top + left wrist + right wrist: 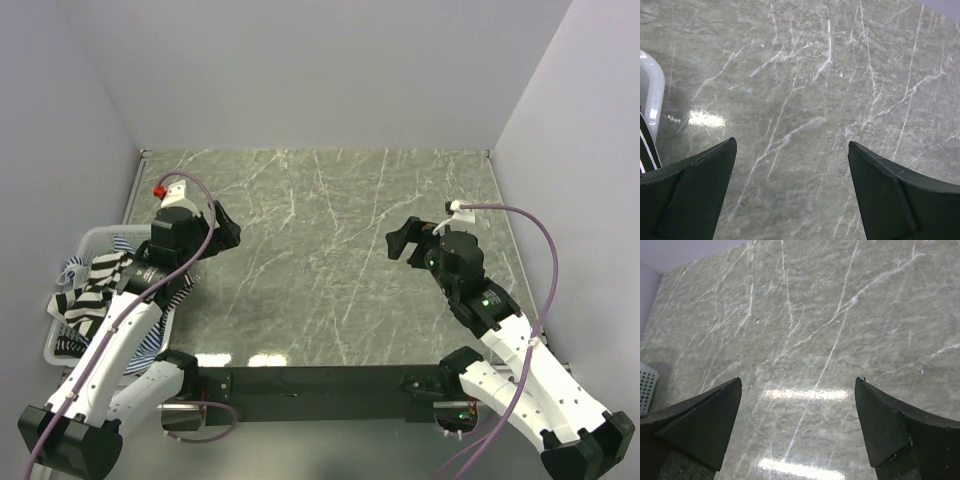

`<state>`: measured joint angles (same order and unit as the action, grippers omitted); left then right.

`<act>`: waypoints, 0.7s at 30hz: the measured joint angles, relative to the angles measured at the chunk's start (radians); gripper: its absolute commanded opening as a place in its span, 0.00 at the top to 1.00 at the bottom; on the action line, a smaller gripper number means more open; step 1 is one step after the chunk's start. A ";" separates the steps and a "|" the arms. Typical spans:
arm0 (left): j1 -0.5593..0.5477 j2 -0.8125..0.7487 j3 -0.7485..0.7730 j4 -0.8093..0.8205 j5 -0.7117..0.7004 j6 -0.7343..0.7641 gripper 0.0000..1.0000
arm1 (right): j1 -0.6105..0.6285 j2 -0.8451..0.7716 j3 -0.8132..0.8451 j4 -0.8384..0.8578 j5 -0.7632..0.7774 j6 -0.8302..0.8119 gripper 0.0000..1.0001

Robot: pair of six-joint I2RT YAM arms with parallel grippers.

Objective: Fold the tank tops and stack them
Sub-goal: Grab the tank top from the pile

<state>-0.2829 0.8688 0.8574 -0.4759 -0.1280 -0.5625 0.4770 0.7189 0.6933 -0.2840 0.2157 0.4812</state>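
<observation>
My left pincer (224, 233) hangs above the desk (320, 270), jaws wide apart with nothing between them. My right pincer (404, 240) hangs the same way, well apart from it, also gaping and holding nothing. The tank tops (95, 287) lie bunched in the basket (98, 236) at my far left, bold black-and-white stripes uppermost, thin blue stripes spilling over its near rim.

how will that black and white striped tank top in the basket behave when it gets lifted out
Probably floppy: the bold black-and-white striped cloth tank top lies crumpled and drapes over the rim of the white plastic mesh basket. It will likely hang and unfold from one pinch. It may drag the thin blue-striped top lying against it.
</observation>
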 measured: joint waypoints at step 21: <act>0.000 0.063 0.080 -0.162 -0.189 -0.175 0.00 | 0.000 0.004 0.000 -0.002 0.000 -0.001 0.00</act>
<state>-0.2829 0.9318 0.9379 -0.6376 -0.3172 -0.7376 0.4770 0.7231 0.6933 -0.2855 0.2161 0.4805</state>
